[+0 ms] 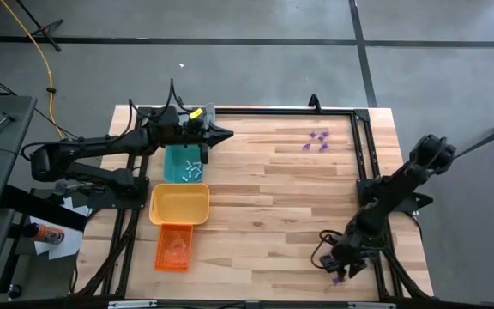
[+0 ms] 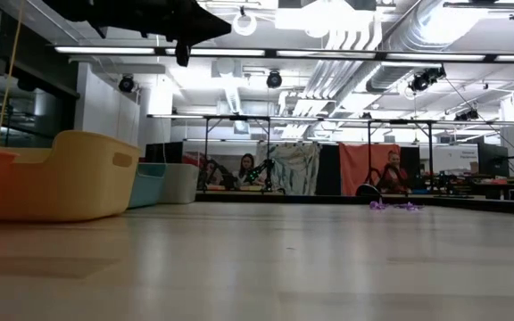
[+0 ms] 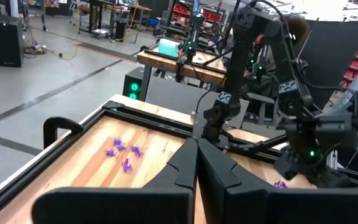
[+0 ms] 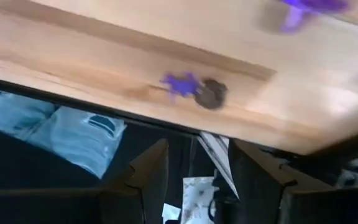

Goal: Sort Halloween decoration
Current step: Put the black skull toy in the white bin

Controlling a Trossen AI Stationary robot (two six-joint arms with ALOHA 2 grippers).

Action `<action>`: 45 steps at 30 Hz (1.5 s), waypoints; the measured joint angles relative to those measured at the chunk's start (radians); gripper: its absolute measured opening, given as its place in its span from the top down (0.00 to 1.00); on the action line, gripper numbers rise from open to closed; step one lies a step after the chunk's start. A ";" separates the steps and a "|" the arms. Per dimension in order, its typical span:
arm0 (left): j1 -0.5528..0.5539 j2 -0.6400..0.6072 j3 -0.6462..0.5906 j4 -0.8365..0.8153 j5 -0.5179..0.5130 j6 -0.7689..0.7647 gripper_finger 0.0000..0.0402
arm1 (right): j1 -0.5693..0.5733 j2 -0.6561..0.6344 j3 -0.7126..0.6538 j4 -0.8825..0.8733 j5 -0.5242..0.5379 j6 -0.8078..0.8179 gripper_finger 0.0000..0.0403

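The Halloween decoration shows as a cluster of purple trinkets (image 1: 318, 142) (image 3: 123, 152) (image 2: 395, 205) lying on the table at the far right. Whitish ones (image 1: 191, 172) lie in the teal tray (image 1: 171, 159). One more purple trinket (image 1: 338, 279) (image 4: 180, 84) lies by the near right edge. My right gripper (image 1: 336, 266) (image 4: 197, 168) hangs open, slanting down, just short of that trinket and touching nothing. My left gripper (image 1: 223, 134) (image 3: 196, 163) is shut, level, with nothing between its fingers. It is held over the far end of the teal tray.
A yellow tray (image 1: 178, 204) and an orange tray (image 1: 174, 247) stand in a row nearer than the teal one. A pale tray (image 2: 181, 183) stands beyond it. A black frame rail (image 1: 367, 146) runs along the table's right side. A person's jeans (image 4: 55, 134) show past the table edge.
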 joint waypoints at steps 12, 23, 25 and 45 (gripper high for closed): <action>0.000 0.000 0.000 0.000 0.000 0.000 1.00 | -0.002 0.087 0.000 0.039 -0.019 -0.028 0.60; 0.000 0.000 0.000 -0.001 0.000 0.000 1.00 | 0.019 0.087 0.000 -0.048 -0.001 -0.043 0.60; 0.000 0.000 0.000 -0.001 0.000 0.000 1.00 | 0.020 0.087 0.000 -0.046 -0.001 -0.046 0.60; 0.000 0.000 0.000 -0.002 0.000 0.000 1.00 | 0.017 0.087 0.000 -0.036 0.009 -0.033 0.60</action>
